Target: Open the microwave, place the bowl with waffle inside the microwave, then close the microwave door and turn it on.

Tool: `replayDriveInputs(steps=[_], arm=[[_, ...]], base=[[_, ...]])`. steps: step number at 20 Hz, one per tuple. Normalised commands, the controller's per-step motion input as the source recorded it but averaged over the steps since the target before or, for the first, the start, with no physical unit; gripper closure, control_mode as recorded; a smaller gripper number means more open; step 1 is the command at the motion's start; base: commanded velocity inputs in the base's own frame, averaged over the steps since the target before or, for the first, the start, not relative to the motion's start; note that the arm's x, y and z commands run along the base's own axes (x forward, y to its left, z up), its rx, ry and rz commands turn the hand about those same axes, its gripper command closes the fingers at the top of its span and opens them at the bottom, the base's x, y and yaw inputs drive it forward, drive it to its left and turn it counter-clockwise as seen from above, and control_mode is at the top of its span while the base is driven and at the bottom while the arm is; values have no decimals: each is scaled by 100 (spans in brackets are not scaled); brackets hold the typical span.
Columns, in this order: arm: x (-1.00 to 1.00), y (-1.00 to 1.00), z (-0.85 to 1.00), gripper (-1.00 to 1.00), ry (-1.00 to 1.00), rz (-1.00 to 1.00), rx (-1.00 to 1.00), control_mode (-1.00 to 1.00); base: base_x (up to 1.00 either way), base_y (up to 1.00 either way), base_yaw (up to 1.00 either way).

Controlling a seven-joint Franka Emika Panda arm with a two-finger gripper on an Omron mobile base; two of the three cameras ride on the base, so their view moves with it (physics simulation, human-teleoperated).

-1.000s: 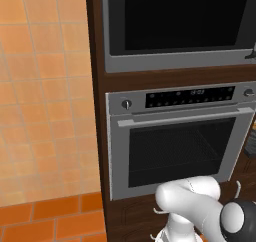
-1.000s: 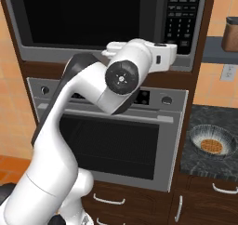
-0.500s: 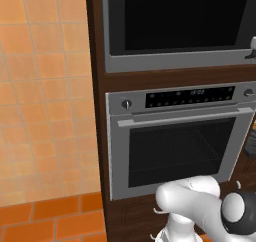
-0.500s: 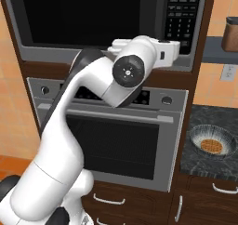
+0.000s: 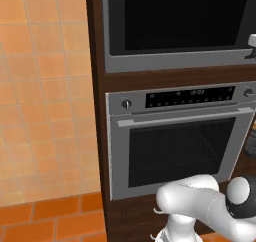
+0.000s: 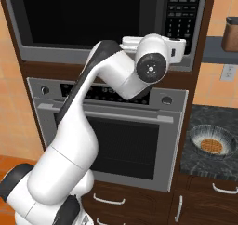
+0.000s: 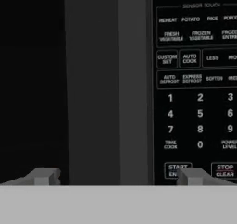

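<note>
The microwave (image 6: 93,15) sits high in dark wood, and its black glass door (image 5: 175,16) is shut. In the hand view the door's grey vertical handle strip (image 7: 109,79) runs between my two fingertips (image 7: 46,176), with the keypad (image 7: 199,89) just to its right. My gripper (image 7: 118,176) is open, holds nothing, and points at the microwave's lower right front; the hand (image 6: 179,47) is level with the keypad's bottom. The bowl with waffle (image 6: 213,142) rests on the dark counter at the right, below the hand.
A silver oven (image 6: 121,140) with knobs and a mesh window fills the cabinet under the microwave. My bent arm (image 6: 111,75) crosses in front of it. A brown jar (image 6: 230,33) stands on a shelf at the right, above a wall outlet (image 6: 228,73). Orange tiled wall (image 5: 45,96) lies left.
The arm's upper joints have swung to the right and a little up, carrying the hand closer to the microwave's keypad side. The bowl and the door have not moved.
</note>
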Motion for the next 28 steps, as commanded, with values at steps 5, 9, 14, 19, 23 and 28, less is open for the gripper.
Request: replayDriveInputs(steps=[5,9,14,19,23,28], arm=[[26,-13,0,-100,0,12,1,-100],[27,-13,0,-100,0,3,2,-100],[27,0,0,-100,0,0,0,-100],[2,0,0,-100,0,0,0,-100],[0,0,0,100,0,0,0,-100],[0,0,0,100,0,0,0,-100]], base=[[0,0,0],[0,0,0],[0,0,0],[0,0,0],[0,0,0],[0,0,0]])
